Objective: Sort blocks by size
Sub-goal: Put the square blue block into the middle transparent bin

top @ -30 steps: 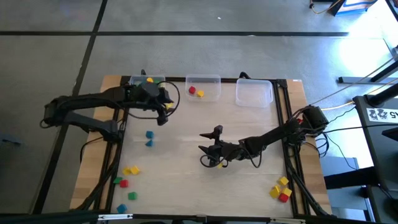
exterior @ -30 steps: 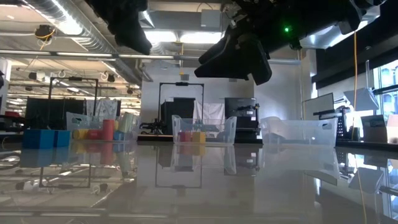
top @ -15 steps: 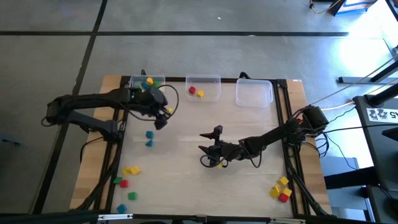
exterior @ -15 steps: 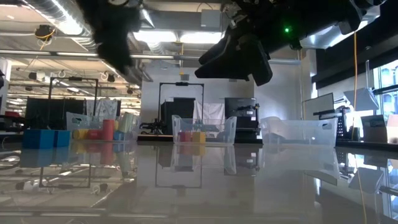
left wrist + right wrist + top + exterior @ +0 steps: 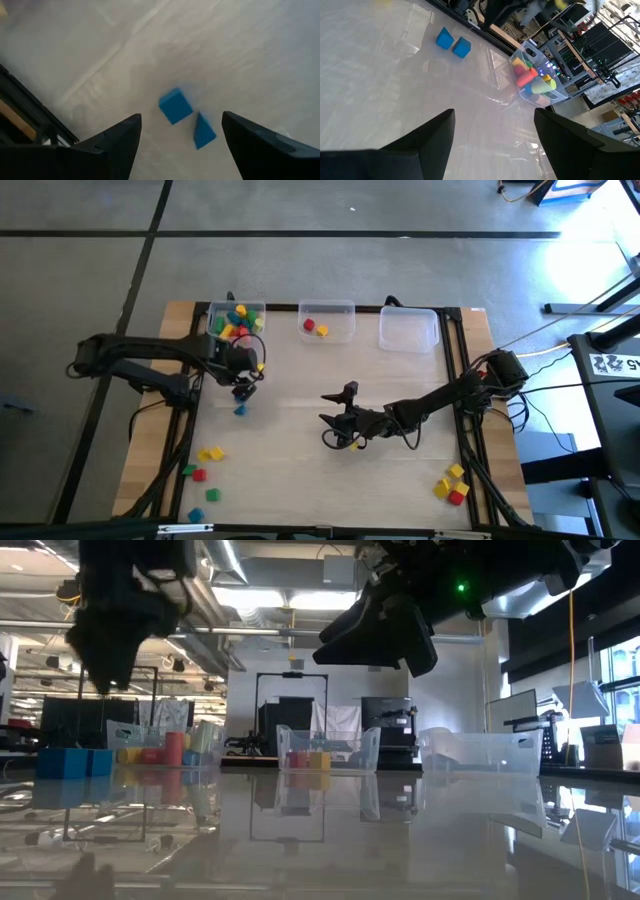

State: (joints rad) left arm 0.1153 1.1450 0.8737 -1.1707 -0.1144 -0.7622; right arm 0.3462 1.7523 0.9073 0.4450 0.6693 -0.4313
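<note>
the left gripper [image 5: 180, 131] hangs with jaws wide above two blue blocks [image 5: 175, 106] lying nearly touching on the bench [image 5: 300, 400], so a descent could nudge one or catch both. it was over the far-left bin [image 5: 236, 321] a second ago; the right gripper [image 5: 338, 420], jaws apart and empty, hasn't moved.

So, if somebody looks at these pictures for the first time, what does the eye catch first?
Probably the left bin at the table's far edge, packed with colourful blocks. Next, the left pincer, open, hovers above two blue blocks lying close together on the table. The right pincer hangs open near the table's middle.
</note>
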